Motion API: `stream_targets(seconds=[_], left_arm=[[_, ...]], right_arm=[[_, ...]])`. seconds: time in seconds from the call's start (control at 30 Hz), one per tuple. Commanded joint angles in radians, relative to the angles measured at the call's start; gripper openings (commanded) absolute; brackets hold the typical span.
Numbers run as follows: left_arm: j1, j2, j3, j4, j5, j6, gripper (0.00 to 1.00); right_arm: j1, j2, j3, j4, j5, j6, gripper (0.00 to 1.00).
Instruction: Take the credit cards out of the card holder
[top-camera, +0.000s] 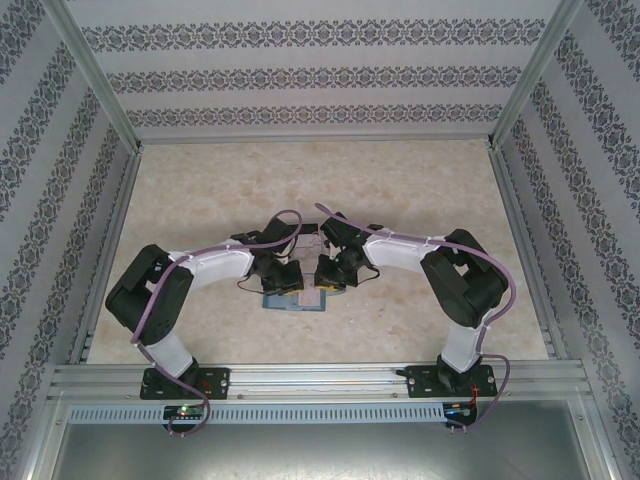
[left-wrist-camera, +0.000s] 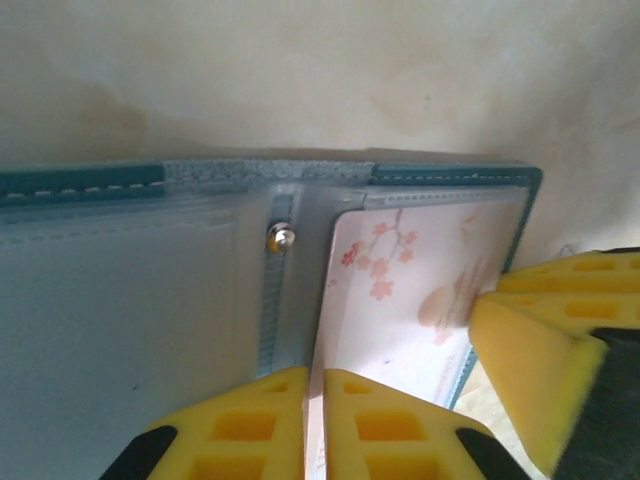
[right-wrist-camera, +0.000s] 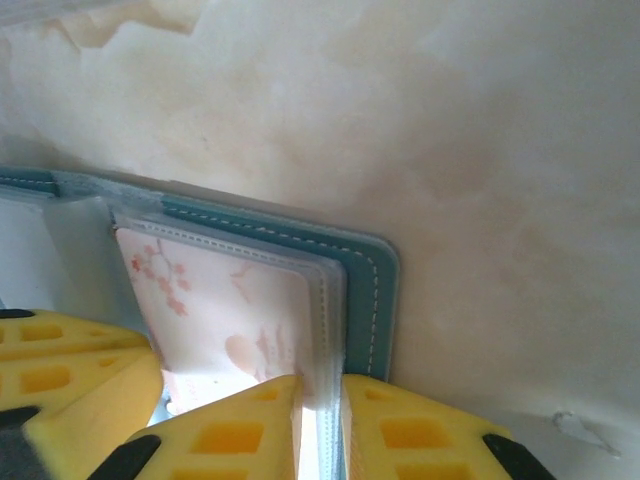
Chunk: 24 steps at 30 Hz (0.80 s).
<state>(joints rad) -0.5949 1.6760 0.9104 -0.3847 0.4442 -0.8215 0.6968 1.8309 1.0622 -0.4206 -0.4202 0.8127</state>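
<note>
One card holder (top-camera: 294, 301) lies open on the table (top-camera: 400, 180), toward its near edge, midway between the sides. One pale, blossom-printed credit card (left-wrist-camera: 410, 270) sits in a clear sleeve. Of two grippers, the left gripper (left-wrist-camera: 312, 390) has jaws pinching that sleeve's inner edge, and the right gripper (right-wrist-camera: 320, 395) has jaws pinching the sleeves' outer edge.

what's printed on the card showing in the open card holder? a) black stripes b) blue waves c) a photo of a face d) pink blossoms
d, the card inside the clear sleeve of the card holder has pink blossom sprigs on a pale face.
</note>
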Motion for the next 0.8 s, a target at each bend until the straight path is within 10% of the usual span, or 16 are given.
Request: stream_targets(seconds=[0.0, 0.77], left_arm=[[0.021, -0.036, -0.031, 0.059, 0.017, -0.024, 0.15], [0.03, -0.002, -0.021, -0.027, -0.039, 0.028, 0.14]], right_arm=[[0.007, 0.026, -0.012, -0.015, 0.007, -0.01, 0.18], [-0.006, 0.034, -0.005, -0.038, 0.01, -0.032, 0.17]])
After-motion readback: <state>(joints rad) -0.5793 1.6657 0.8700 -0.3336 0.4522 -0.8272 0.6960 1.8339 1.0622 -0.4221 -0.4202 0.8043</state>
